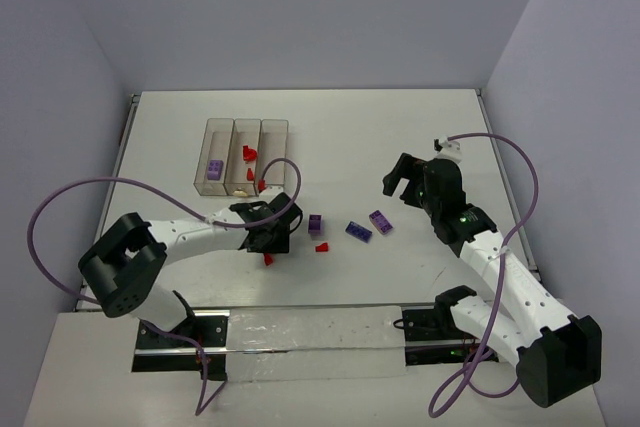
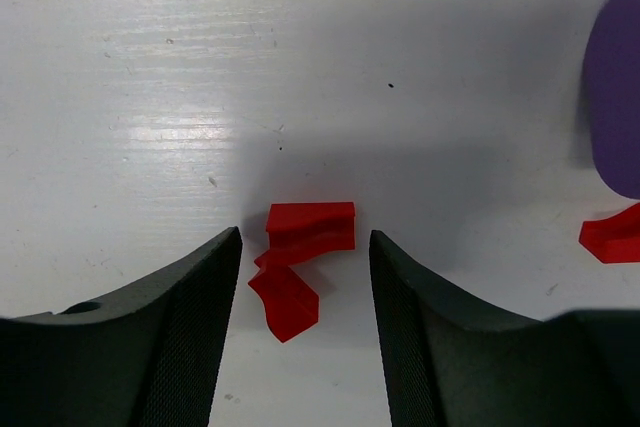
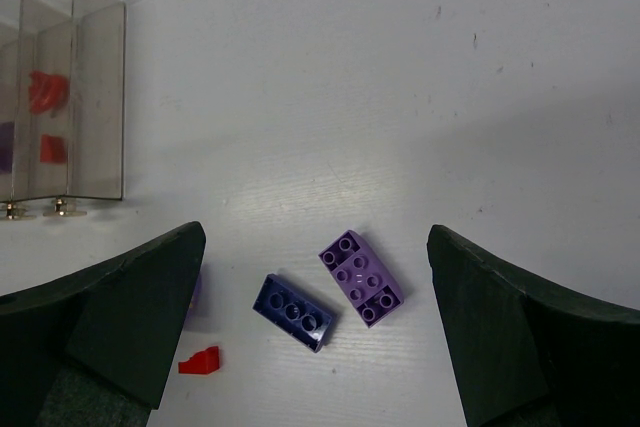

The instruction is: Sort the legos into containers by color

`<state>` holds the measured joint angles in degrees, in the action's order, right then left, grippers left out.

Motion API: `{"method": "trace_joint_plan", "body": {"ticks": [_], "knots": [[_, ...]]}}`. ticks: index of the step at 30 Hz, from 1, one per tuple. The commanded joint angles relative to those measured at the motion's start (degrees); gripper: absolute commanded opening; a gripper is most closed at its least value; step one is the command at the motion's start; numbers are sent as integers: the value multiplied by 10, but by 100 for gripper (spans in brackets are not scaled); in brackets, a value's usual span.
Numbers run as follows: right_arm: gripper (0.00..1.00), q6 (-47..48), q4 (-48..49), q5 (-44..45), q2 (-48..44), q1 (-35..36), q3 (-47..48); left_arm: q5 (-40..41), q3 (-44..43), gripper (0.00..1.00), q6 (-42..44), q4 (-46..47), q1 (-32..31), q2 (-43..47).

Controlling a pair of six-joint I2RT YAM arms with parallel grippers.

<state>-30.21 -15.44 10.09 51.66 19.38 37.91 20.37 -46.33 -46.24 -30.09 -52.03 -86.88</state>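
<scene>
Two red wedge legos [image 2: 310,230] lie touching each other on the white table between the fingers of my left gripper [image 2: 305,237], which is open with a gap on each side. In the top view that gripper [image 1: 272,239] is low over the table, just in front of the containers [image 1: 246,127]. My right gripper [image 1: 398,179] hovers open and empty above a light purple brick [image 3: 362,278] and a dark purple brick [image 3: 293,311]. The bins hold a purple brick [image 1: 214,170] and red bits [image 1: 250,153].
A purple block [image 1: 315,224] and a small red wedge [image 1: 322,246] lie loose between the two arms. The left wrist view shows the same purple block [image 2: 615,97] and red wedge [image 2: 612,235] at its right edge. Table walls rise behind and beside the bins.
</scene>
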Motion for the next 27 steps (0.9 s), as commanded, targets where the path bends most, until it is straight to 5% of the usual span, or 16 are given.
{"method": "trace_joint_plan", "body": {"ticks": [1, 9, 19, 27], "knots": [[100, -4, 24, 5, 2, 4, 4, 15, -11, 59, 1, 21, -2, -14], [100, -3, 25, 7, 3, 5, 2, 20, -15, 50, 0, 28, -1, -31], [100, -2, 25, 6, 2, 5, 3, 38, -44, 10, 5, -6, -2, -15], [100, -4, 25, 6, 0, 5, 3, 73, -137, 7, 39, -67, 22, 1]]}}
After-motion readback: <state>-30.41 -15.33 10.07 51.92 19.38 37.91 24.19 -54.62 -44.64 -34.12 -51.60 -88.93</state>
